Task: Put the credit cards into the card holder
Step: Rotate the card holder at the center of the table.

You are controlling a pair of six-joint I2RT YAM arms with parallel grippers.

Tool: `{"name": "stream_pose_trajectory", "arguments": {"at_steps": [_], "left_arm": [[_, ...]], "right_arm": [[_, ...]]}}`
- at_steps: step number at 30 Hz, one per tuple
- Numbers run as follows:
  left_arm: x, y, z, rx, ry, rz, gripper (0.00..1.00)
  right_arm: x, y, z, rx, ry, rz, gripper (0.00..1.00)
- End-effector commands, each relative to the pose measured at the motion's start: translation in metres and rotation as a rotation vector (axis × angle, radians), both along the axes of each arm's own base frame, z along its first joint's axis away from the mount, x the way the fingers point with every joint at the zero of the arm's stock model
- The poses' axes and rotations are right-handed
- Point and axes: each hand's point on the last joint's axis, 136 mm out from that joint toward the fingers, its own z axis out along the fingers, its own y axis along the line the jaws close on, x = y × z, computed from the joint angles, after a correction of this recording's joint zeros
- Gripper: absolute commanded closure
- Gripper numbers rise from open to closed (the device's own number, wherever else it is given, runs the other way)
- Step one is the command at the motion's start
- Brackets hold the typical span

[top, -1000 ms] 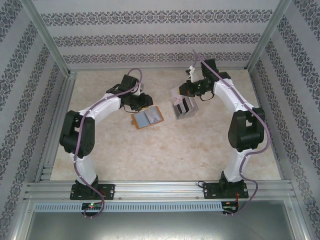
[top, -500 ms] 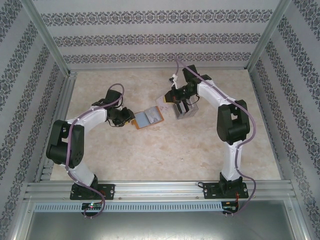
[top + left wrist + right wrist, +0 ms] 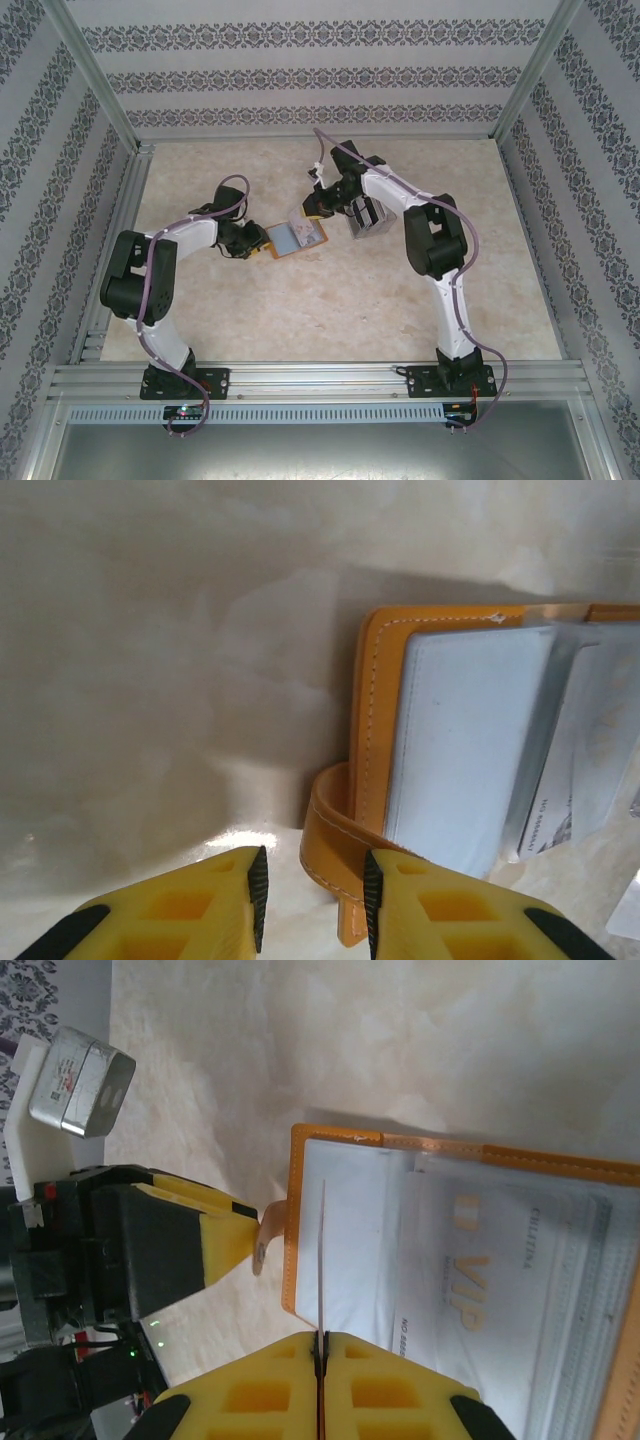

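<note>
Credit card [image 3: 322, 1260] number one is what we have in hand: the right claw [image 3: 320, 1345] is shut tight on it, fingers pressed together with hardly any gap, and the card shows to that wrist camera as a thin line running straight out from the fingertips. That line reaches out over the left part of the card holder [image 3: 292, 1260], which lies open and flat on the table [image 3: 150, 680] with its clear sleeves [image 3: 480, 1280] facing up. So the holder sits right ahead of and under the right claw, and its long side runs across that claw's view, roughly square to the card's edge. We judge the coming move turns on lining that edge up with a sleeve mouth and sliding it in. From above, the holder lies between the two arms, with the right claw at its far right corner and the left claw [image 3: 315, 880] at its left end. The left claw's fingers are part way open, with the holder's strap [image 3: 325, 840] between them, close against one finger and bare table showing beside the other; we cannot tell whether it presses the strap at all. A box of cards stands just right of the holder. Sleeves already show pale cards, one printed VIP, but we cannot make out which sleeve is free or where its mouth opens, and the holder's right end is cut off in both wrist views
</note>
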Motion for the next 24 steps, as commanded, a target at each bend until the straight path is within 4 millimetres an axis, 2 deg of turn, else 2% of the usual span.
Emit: {"name": "stream_pose_trajectory", "arguments": {"at_steps": [1, 9, 15, 24], "left_arm": [[0.02, -0.003, 0.008, -0.03, -0.05, 0.009, 0.66], [0.025, -0.006, 0.001, -0.042, -0.038, 0.001, 0.66], [0.026, -0.008, -0.004, -0.05, -0.032, -0.001, 0.67], [0.027, -0.009, -0.006, -0.047, -0.028, -0.005, 0.67]], "right_arm": [[0.0, 0.01, -0.007, 0.005, 0.04, 0.003, 0.9], [0.004, 0.011, -0.022, -0.031, 0.048, -0.001, 0.9], [0.0, 0.016, -0.033, -0.035, 0.074, 0.011, 0.9], [0.0, 0.01, -0.042, -0.082, 0.067, 0.012, 0.9]]}}
